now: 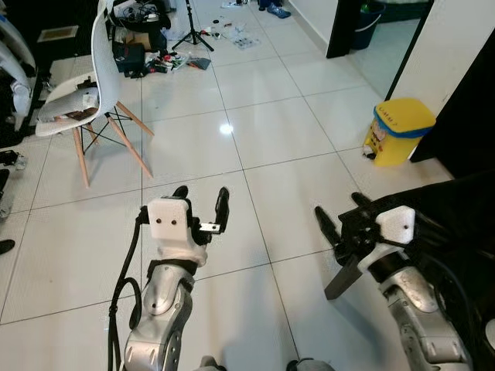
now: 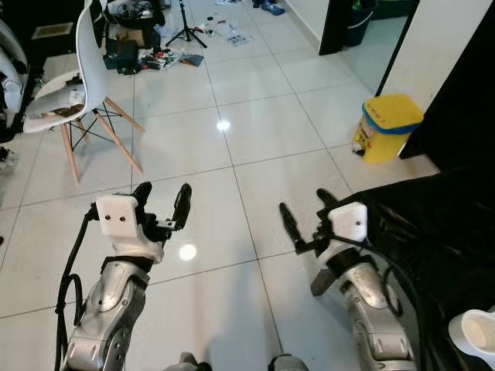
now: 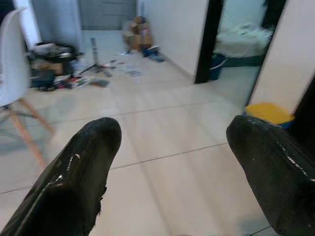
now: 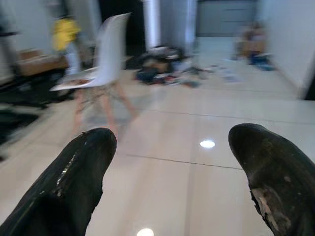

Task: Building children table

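From where I stand I cannot tell which piece belongs to the children's table. The likeliest candidates are the flat brownish bits [image 1: 68, 110] lying on the seat of the white chair [image 1: 99, 69], well ahead of the robot on its left, and they are too small to make out. So I cannot say which way the table's long axis runs or how it points. I would guess that such parts are light, stiff and fairly smooth. They are probably best taken by an edge or along a leg, not by a broad face.

The left gripper [image 1: 201, 195] hovers high over the glossy tiled floor [image 1: 271, 131], fingers spread and empty. The right gripper [image 1: 340, 210] is spread too and holds nothing, just beside a black cloth [image 1: 460, 224]. Farther out are a yellow bin [image 1: 398, 130], a tripod [image 1: 192, 31] and scattered clutter [image 1: 147, 58].
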